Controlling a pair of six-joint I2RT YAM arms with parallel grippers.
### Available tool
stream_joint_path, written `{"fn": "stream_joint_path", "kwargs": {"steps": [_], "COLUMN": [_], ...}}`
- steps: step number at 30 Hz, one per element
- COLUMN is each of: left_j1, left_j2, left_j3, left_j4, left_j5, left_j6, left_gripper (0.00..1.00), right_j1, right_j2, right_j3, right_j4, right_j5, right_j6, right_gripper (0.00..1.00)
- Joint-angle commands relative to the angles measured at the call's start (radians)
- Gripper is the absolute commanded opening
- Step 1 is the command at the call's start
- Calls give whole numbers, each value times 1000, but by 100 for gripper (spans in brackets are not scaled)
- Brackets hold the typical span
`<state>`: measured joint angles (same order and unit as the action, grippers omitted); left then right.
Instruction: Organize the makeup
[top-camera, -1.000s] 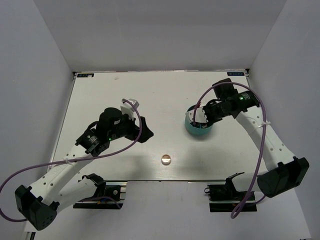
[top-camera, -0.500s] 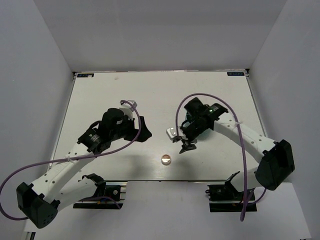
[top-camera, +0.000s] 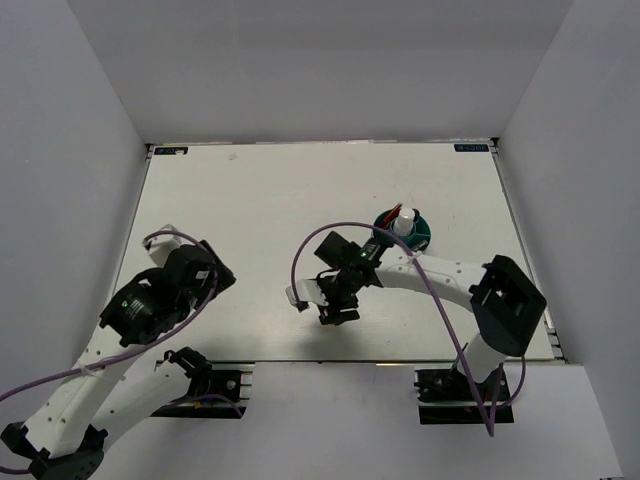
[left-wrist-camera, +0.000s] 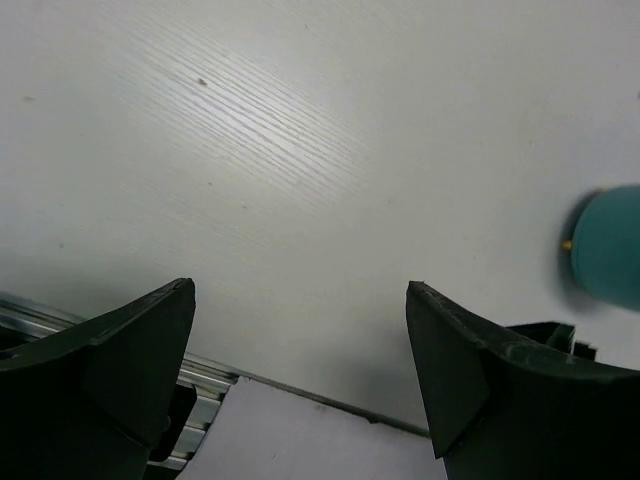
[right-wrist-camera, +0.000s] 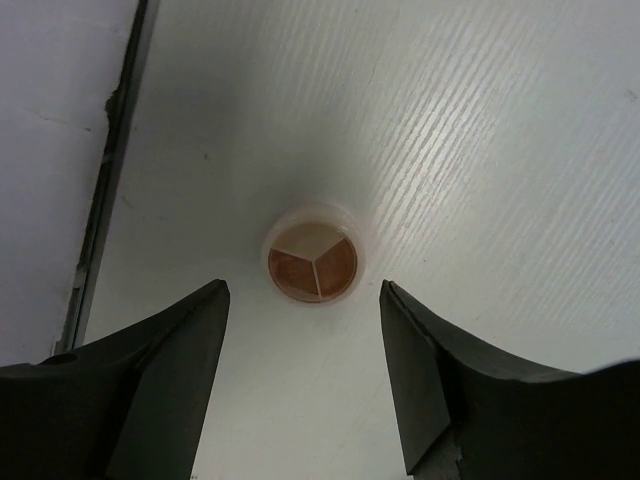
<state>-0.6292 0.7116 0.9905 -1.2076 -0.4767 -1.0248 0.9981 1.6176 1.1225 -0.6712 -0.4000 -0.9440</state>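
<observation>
The white table (top-camera: 250, 190) fills the top view, with both arms reaching over it from the near edge. The left arm (top-camera: 110, 370) is bent back over the near left corner. Its gripper (left-wrist-camera: 300, 295) stands wide with only bare tabletop between the fingers. The right arm (top-camera: 440, 272) stretches leftward along the near part of the table, and its gripper (right-wrist-camera: 303, 290) points down near the front edge, fingers spread wide and holding nothing. The teal container (top-camera: 421, 238) sits right of centre, behind that arm. A white bottle (top-camera: 403, 222) stands upright in it, with something red (top-camera: 387, 214) beside the bottle, too small to identify. The compact (right-wrist-camera: 312, 265), round and pinkish with three brown wedges, lies flat on the table below the right fingers, touching neither.
</observation>
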Motion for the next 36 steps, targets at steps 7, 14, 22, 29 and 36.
{"fn": "stream_joint_path", "kwargs": {"steps": [7, 14, 22, 29, 36], "left_j1": [3, -6, -6, -6, -6], "left_j2": [-32, -37, -47, -55, -57], "left_j3": [45, 33, 30, 20, 19], "left_j4": [-184, -165, -159, -147, -145], "left_j5": [-181, -177, -163, -149, -145], "left_j6": [-170, -169, -169, -169, -169], "left_gripper": [95, 95, 95, 95, 95], "right_j1": [99, 154, 188, 212, 238], "right_j2": [83, 129, 180, 209, 235], "right_j3": [63, 88, 92, 95, 109], "right_j4": [21, 21, -11, -16, -27], "right_j5": [190, 314, 395, 469, 494], "right_j6": [108, 149, 139, 136, 128], "right_gripper": [81, 89, 83, 74, 73]}}
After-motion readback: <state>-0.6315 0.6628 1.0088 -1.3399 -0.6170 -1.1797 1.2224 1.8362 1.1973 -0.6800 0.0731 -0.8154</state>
